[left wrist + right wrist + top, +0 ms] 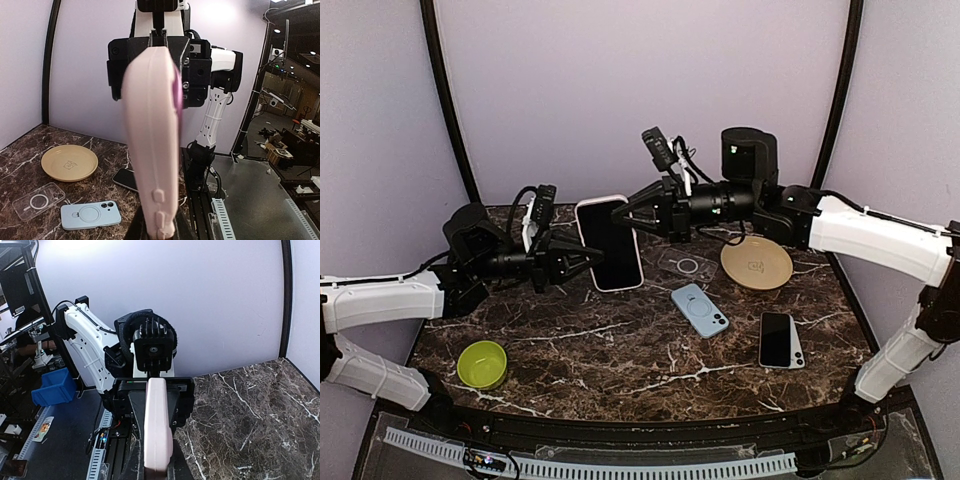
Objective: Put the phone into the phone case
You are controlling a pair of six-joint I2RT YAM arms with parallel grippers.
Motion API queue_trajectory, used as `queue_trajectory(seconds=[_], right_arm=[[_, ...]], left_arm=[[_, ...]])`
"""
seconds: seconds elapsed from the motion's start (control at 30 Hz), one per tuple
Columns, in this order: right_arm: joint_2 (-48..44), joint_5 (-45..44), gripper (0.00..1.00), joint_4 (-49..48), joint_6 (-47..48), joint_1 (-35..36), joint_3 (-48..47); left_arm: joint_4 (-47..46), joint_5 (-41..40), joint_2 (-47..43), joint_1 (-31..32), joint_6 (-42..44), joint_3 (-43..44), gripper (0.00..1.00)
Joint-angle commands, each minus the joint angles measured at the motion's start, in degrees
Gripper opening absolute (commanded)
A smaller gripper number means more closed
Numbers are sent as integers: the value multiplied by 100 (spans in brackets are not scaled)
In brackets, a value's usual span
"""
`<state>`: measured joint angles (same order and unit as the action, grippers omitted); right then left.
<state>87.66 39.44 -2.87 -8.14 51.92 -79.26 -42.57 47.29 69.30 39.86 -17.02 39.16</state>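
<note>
top view: the phone (612, 245) sits inside the pink case (600, 202), dark screen toward the camera. the pair is held up off the marble table (620, 350), standing nearly upright with a slight tilt, between the two arms. the left gripper (582, 262) is clenched on the case's lower left edge. the right gripper (632, 215) is clenched on its upper right edge. on the table behind and to the right lie a clear case (688, 265) and, just beside it, a tan plate (757, 263). nearer the arms lie a light blue case (700, 309), back up, and a second phone (782, 340), screen up, near each other but apart. a green bowl (483, 364) stands at the near left, well apart from the rest.

left wrist view: the pink case rises from between this gripper's fingers at the bottom edge, its side with the buttons facing the camera. its far end is clasped by the black right gripper. below on the left are the plate, the clear case, the blue case and a corner of the second phone.

right wrist view: the case shows edge-on, a thin pale strip gripped between this gripper's fingers. the left gripper holds its far end, with the white left arm behind it.
</note>
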Motion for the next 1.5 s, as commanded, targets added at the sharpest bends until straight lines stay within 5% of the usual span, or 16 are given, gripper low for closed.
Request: queue_trajectory(seconds=[0.0, 0.03, 0.13, 0.23, 0.37, 0.53, 0.67, 0.7, 0.73, 0.8, 0.93, 1.1, 1.47], right_arm=[[109, 21, 0, -78, -8, -33, -147], [107, 8, 0, -61, -18, -33, -132], [43, -125, 36, -20, -70, -31, 64], [-91, -127, 43, -84, -183, -33, 436], [-204, -148, 37, -340, -474, -16, 929], [-203, -32, 0, -713, -779, 2, 1152], [-190, -150, 0, -751, -931, -65, 1081], [-141, -240, 0, -620, -971, -109, 992], [-63, -315, 0, -439, -1025, -185, 886], [130, -493, 0, -98, -1233, -385, 687], [639, -900, 0, 376, -1737, -751, 372], [1684, -916, 0, 1067, -2236, -947, -457], [3552, -35, 0, 361, -3439, -1071, -1482]], left_arm=[[-235, 114, -169, 48, 48, 79, 0], [-239, 101, -174, 48, 49, 71, 0], [-328, -38, -242, 49, 8, 47, 0], [-390, -180, -340, 41, 9, -2, 0], [-440, -311, -358, 40, 1, -40, 0], [-428, -278, -309, 40, -66, -22, 0], [-281, -368, -344, 40, -108, -9, 3], [-112, -512, -363, 35, -104, -3, 11], [16, -638, -434, 38, -86, 38, 35], [682, -1242, -566, 35, 24, 189, 64], [2569, -3137, -647, 27, 387, 649, 82], [3797, -4811, -426, -122, 514, 839, 87], [3665, -4392, -593, -316, 495, 669, 87]])
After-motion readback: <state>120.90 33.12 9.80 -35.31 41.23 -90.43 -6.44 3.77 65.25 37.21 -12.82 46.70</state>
